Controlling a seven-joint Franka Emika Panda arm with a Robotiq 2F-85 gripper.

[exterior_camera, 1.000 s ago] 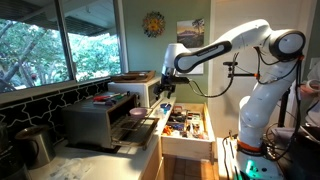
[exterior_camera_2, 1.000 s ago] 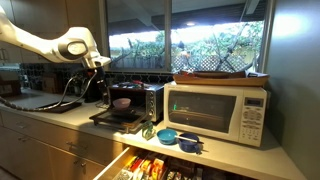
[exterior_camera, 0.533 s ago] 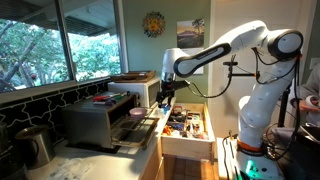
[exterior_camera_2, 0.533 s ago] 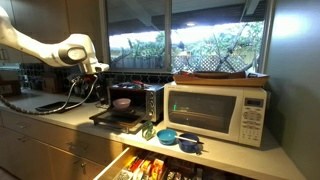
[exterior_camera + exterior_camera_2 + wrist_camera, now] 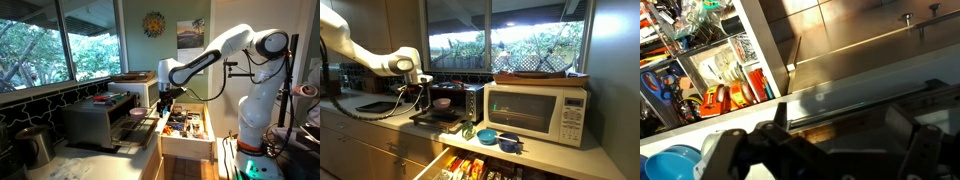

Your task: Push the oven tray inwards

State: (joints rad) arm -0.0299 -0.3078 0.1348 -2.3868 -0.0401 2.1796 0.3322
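The small dark grey oven (image 5: 93, 120) stands on the counter with its drop-down door (image 5: 140, 133) open; it also shows in an exterior view (image 5: 460, 98). The thin dark oven tray (image 5: 442, 112) sticks out of the mouth over the door, with a pinkish bowl (image 5: 442, 102) on it. My gripper (image 5: 165, 98) hangs just in front of the door's outer edge, jaws open and empty. In the wrist view the gripper (image 5: 828, 160) spans the door's dark edge (image 5: 875, 125), with the cabinet drawers (image 5: 865, 85) beyond it.
A white microwave (image 5: 540, 112) with a wooden board on top stands beside the oven. An open drawer of utensils (image 5: 186, 125) lies below the counter edge. Two blue bowls (image 5: 490, 136) sit on the counter. A metal pot (image 5: 35, 145) stands near the oven's far side.
My gripper has come down from above to the level of the open door's front edge. The oven, tray and door have not moved.
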